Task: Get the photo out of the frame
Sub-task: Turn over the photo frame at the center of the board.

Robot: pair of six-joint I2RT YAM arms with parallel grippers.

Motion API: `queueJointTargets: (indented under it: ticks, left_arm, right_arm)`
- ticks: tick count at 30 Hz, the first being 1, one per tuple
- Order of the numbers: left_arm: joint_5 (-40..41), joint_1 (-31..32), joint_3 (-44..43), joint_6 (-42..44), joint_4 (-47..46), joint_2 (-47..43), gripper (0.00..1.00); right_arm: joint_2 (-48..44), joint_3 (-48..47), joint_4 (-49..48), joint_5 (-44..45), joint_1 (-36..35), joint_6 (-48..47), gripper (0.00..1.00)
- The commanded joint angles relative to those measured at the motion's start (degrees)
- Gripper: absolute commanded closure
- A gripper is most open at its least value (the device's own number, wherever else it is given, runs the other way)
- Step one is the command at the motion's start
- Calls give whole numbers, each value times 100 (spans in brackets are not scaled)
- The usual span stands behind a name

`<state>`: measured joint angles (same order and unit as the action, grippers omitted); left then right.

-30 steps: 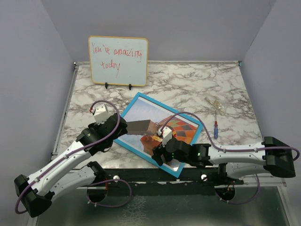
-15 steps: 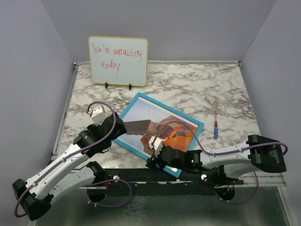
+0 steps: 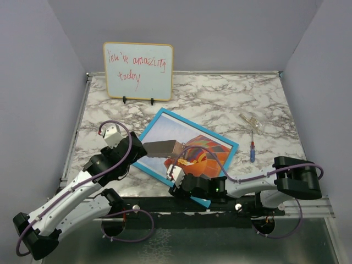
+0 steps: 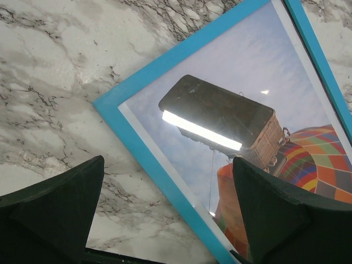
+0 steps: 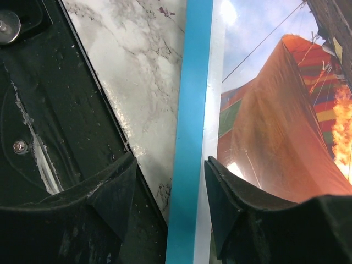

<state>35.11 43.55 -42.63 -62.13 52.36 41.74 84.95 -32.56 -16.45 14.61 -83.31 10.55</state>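
Note:
The frame [image 3: 190, 122] lies face up on the marble table, its bright blue rim turned at a slant. The photo [image 3: 170, 132] of a striped hot-air balloon sits inside it. My left gripper [image 3: 140, 149] is open and hovers over the frame's left corner. In the left wrist view the blue rim [image 4: 137, 143] runs between my left gripper's [image 4: 170, 220] fingers and the photo [image 4: 231, 71] fills the upper right. My right gripper [image 3: 175, 175] is open at the frame's near edge. In the right wrist view my right gripper [image 5: 170, 192] straddles the blue rim [image 5: 192, 110] beside the photo [image 5: 275, 121].
A small whiteboard [image 3: 137, 70] with red handwriting stands at the back left. A screwdriver [image 3: 252, 151] and a clear plastic piece [image 3: 252, 122] lie at the right. The table's dark near edge [image 5: 66, 121] runs just beside the right gripper.
My right gripper has slid left along the frame's near edge, off the photo and onto the rim. My left arm has stayed almost in place. The frame has not moved.

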Motion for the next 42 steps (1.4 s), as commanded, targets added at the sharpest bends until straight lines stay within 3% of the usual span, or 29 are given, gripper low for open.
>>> queueJointTargets:
  ticks: [1, 8, 22, 30, 42]
  left_arm:
    - [7, -30, 85, -61, -48, -10, 1]
    - [-67, -29, 88, -96, -72, 149, 1]
    - [-226, -30, 96, -19, -161, 255, 1]
    - [-223, -30, 145, 23, -166, 277, 1]
    - [-270, -25, 153, 62, -167, 238, 1]
  right_arm:
    - [13, -49, -76, 222, -83, 114, 44]
    - [299, -293, 103, 395, -229, 110, 56]
    - [440, -368, 476, 1377, -440, 76, 62]
    - [398, -136, -55, 1426, -696, -302, 62]
    - [689, -317, 266, 1923, -784, 11, 68]
